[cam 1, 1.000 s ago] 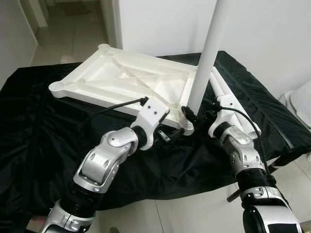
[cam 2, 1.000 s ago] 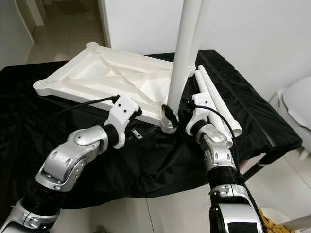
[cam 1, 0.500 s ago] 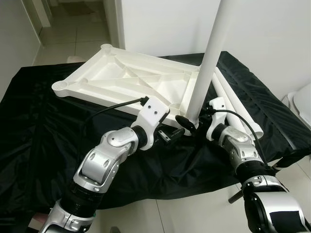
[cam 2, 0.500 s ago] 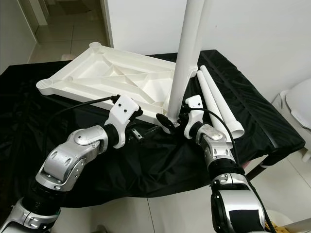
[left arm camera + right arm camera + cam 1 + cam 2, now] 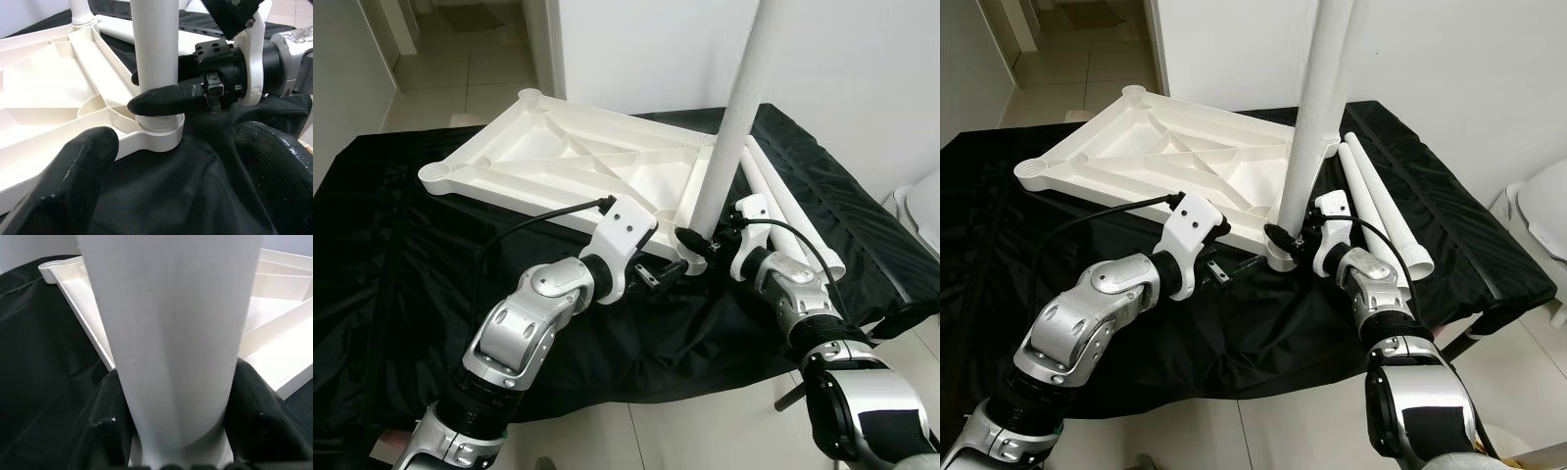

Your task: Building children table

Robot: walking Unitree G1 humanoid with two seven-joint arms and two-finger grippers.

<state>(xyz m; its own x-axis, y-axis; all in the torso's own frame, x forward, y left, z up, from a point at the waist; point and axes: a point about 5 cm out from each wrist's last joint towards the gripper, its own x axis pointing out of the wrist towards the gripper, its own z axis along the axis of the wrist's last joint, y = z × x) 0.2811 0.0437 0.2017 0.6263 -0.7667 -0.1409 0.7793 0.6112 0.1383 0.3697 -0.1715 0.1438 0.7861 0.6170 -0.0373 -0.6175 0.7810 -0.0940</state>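
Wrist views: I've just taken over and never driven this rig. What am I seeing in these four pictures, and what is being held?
It is a humanoid robot with two silver arms, each ending in a pincer of two black fingers. The two wide pictures come from the camera on its head, looking down; the two close ones come from cameras on the wrists.

On the black cloth lies a white tabletop, upside down with its ribs showing. Two spare legs lie beside it on the robot's right.

The right pincer is shut on an upright leg, just above the corner socket that the leg stands in. In the right wrist view that leg is the wide white column.

The left pincer is open, near that same corner, holding nothing.
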